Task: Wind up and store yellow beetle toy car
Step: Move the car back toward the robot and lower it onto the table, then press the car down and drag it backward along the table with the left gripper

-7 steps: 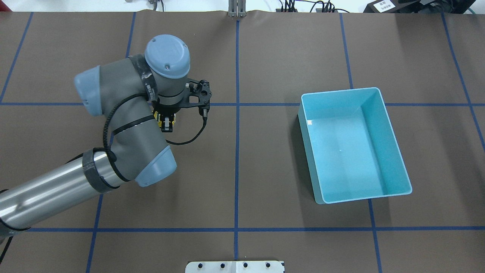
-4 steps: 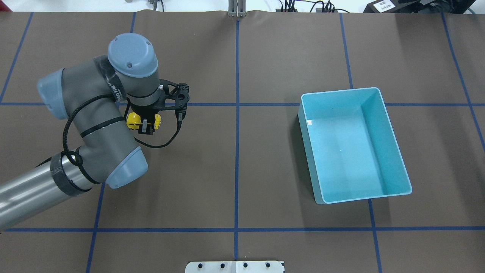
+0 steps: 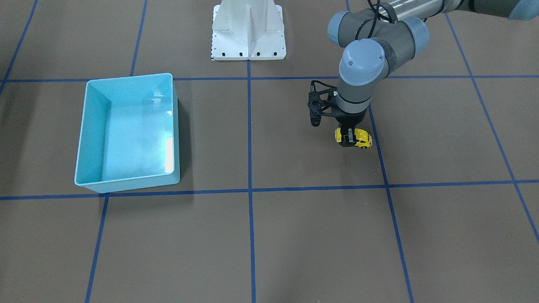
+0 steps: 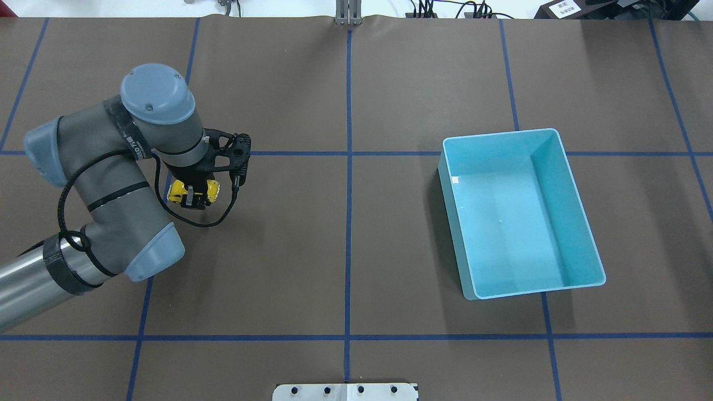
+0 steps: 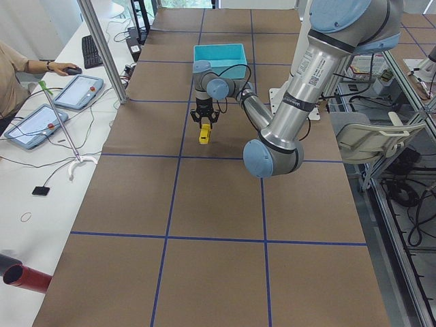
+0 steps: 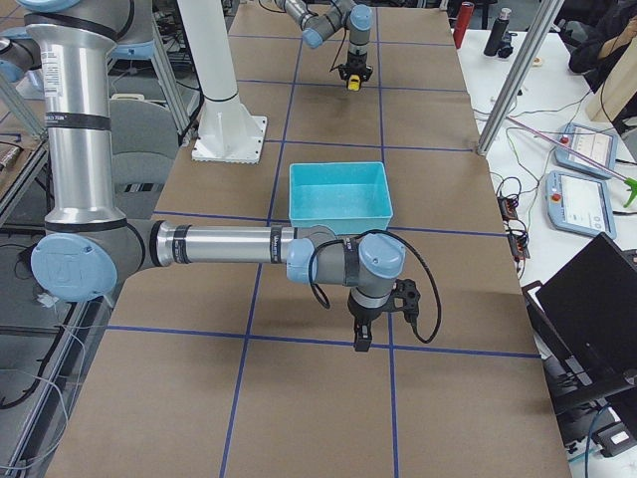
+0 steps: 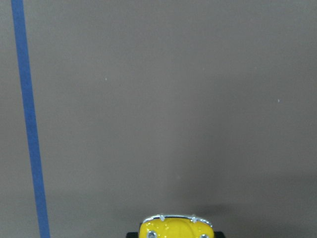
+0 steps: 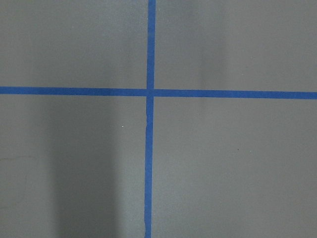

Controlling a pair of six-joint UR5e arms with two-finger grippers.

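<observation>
The yellow beetle toy car point(image 4: 178, 192) is held crosswise in my left gripper point(image 4: 193, 196), whose fingers are shut on its middle. It is low over the brown table surface in the left half, and I cannot tell if the wheels touch. The car point(image 3: 363, 139) and the left gripper point(image 3: 348, 139) also show in the front view, and the car's nose point(image 7: 177, 227) shows in the left wrist view. My right gripper point(image 6: 360, 344) shows only in the exterior right view, pointing down in front of the bin. I cannot tell if it is open.
The empty light blue bin point(image 4: 498, 133) stands on the table's right half, far from the car, and also shows in the front view point(image 3: 126, 78). Blue tape lines grid the brown mat. The white robot base point(image 3: 248, 29) is at the table's edge.
My left arm has moved to the left across the table, carrying the yellow car with it, still gripped. The bin has not moved.
</observation>
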